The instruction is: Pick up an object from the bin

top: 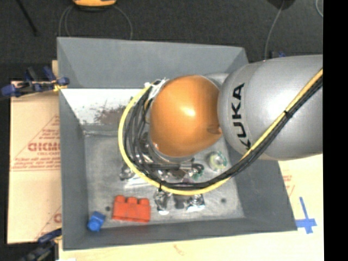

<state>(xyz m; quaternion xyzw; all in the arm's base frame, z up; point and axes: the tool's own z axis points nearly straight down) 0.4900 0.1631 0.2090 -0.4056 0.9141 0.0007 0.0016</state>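
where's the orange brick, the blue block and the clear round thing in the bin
orange brick [130, 210]: camera view, middle of its studded top
blue block [96, 222]: camera view, its centre, by the bin's near left corner
clear round thing [217, 160]: camera view, its centre, beside the arm

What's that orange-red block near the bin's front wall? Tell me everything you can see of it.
The orange-red block looks like a plastic toy brick, oblong, with rounded studs along its far edge. It lies flat on the bin floor close to the front wall, toward the view's left corner. A small blue piece sits just to its left; whether they touch is unclear. Nothing rests on it.
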